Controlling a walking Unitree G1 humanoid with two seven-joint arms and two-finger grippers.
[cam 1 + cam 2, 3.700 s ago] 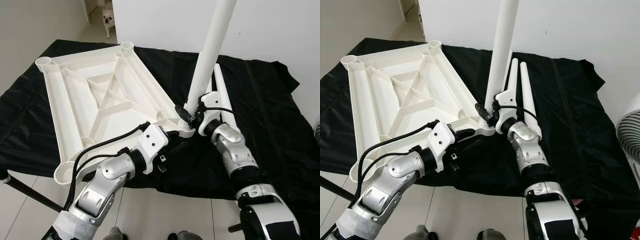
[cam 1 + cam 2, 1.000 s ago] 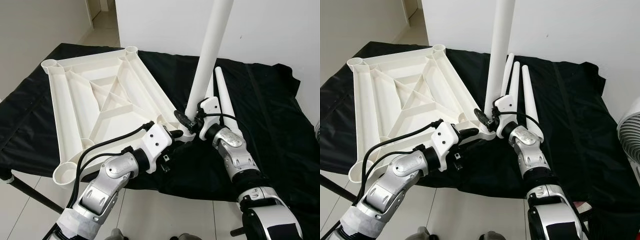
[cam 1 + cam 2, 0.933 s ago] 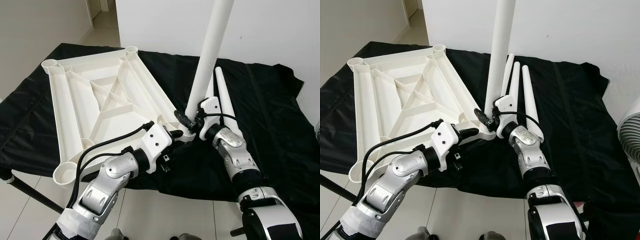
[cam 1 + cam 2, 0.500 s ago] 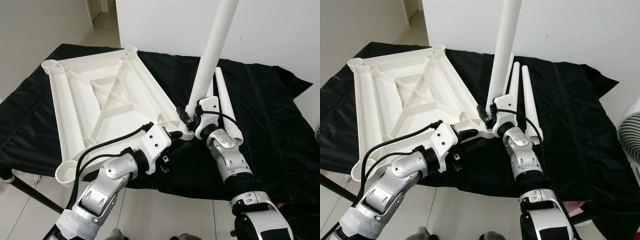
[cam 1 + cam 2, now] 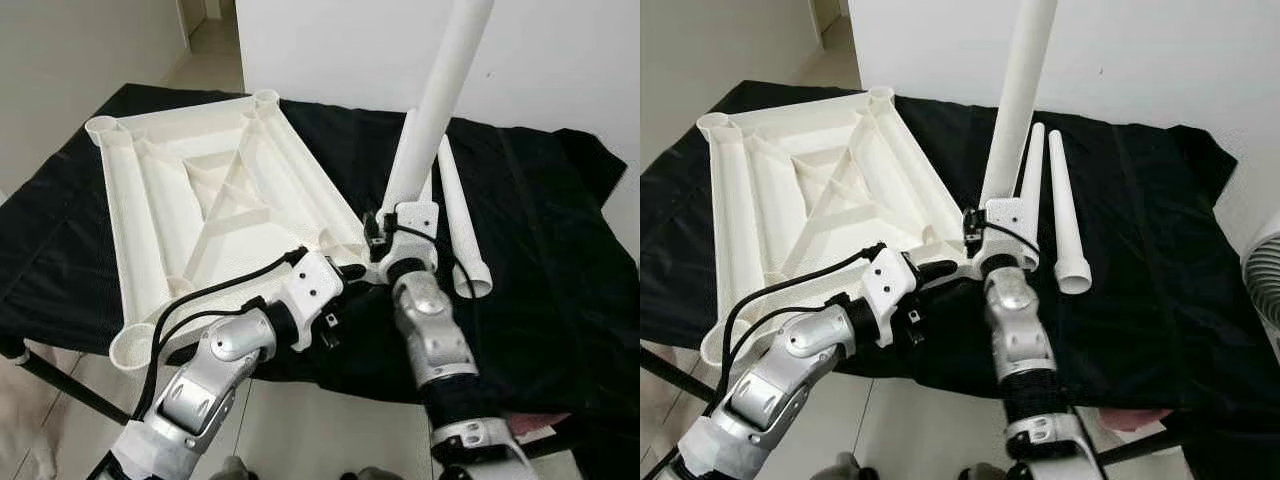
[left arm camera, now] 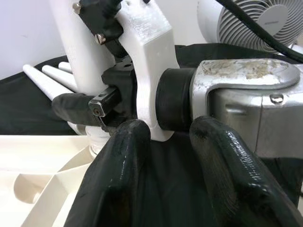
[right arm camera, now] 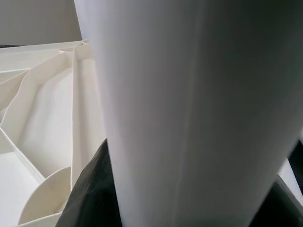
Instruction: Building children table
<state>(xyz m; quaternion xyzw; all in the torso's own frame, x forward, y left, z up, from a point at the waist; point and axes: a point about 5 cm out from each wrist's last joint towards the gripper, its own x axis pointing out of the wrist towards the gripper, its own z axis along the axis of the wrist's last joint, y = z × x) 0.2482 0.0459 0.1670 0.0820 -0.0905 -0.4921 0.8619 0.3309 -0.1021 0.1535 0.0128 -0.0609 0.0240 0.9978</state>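
The white table top (image 5: 200, 200) lies upside down on the black cloth (image 5: 540, 250). A white table leg (image 5: 430, 110) stands upright in the near right corner socket (image 5: 365, 265), leaning slightly right. My right gripper (image 5: 385, 235) is shut on the leg's base, and in the right wrist view its black fingers (image 7: 90, 194) flank the leg (image 7: 189, 94). My left gripper (image 5: 350, 272) sits low beside that corner with its fingers (image 6: 123, 165) apart over the cloth and nothing between them. Three spare legs (image 5: 1065, 210) lie on the cloth behind.
A white fan (image 5: 1262, 290) stands at the right edge. The cloth's front edge hangs over a black bar (image 5: 60, 385) at the lower left, with tiled floor (image 5: 300, 440) below. A doorway (image 5: 215, 20) opens at the far left.
My right forearm has swung left around the leg while still gripping it, and the leg's top leans a little more to the right. The left gripper has stayed by the corner.
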